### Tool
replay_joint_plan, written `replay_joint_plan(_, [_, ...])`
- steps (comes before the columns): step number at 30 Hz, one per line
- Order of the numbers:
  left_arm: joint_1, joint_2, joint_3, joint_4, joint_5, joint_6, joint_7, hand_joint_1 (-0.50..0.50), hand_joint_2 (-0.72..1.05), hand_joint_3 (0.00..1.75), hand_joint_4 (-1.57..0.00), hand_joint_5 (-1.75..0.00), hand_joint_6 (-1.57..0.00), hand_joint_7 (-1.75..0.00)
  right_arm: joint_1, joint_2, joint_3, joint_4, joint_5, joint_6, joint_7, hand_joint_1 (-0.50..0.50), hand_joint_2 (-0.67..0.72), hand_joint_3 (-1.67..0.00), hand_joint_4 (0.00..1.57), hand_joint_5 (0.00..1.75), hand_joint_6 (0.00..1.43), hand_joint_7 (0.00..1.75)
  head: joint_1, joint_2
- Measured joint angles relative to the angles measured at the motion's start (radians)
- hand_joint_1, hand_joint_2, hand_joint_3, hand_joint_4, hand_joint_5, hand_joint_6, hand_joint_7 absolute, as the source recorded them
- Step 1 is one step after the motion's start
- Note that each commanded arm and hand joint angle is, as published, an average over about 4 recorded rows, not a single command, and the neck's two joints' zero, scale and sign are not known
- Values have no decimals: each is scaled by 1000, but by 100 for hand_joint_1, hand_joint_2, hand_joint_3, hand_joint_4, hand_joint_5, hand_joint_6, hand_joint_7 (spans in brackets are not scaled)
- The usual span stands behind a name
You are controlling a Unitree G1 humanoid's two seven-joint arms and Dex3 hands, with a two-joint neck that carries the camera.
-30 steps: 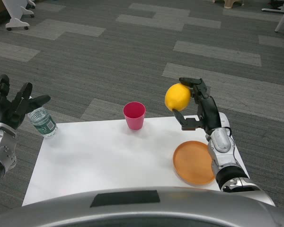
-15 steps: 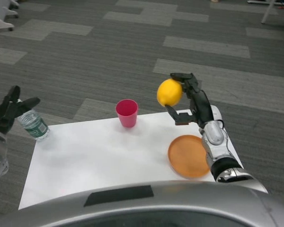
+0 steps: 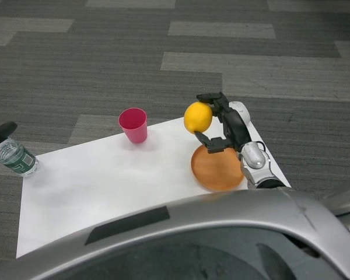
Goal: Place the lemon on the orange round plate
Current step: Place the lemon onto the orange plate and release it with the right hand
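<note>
Right hand (image 3: 221,125) grips lemon (image 3: 198,117) | lemon at fingertips, above orange round plate (image 3: 217,170) far edge

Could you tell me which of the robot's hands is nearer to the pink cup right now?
Right. The right hand, holding the lemon, is just right of the pink cup; the left hand is far off at the left edge.

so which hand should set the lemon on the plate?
Right. The right hand already holds the lemon just above the orange plate; the left hand sits at the far edge.
</note>
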Motion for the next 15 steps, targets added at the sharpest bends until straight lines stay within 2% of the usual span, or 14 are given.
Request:
replay_joint_plan(12, [-2, -3, 0, 0, 2, 0, 0, 50, 96, 9, -4, 0, 0, 0, 5, -20, -61, 181, 5, -28, 1, -4, -60, -127, 7, 155, 3, 98, -29, -11])
replay_joint_plan(15, [-3, -3, 0, 1, 2, 0, 0, 50, 96, 9, -4, 0, 0, 0, 4, -26, -71, 248, 5, -31, 5, -4, -59, -127, 8, 155, 3, 93, -31, -13])
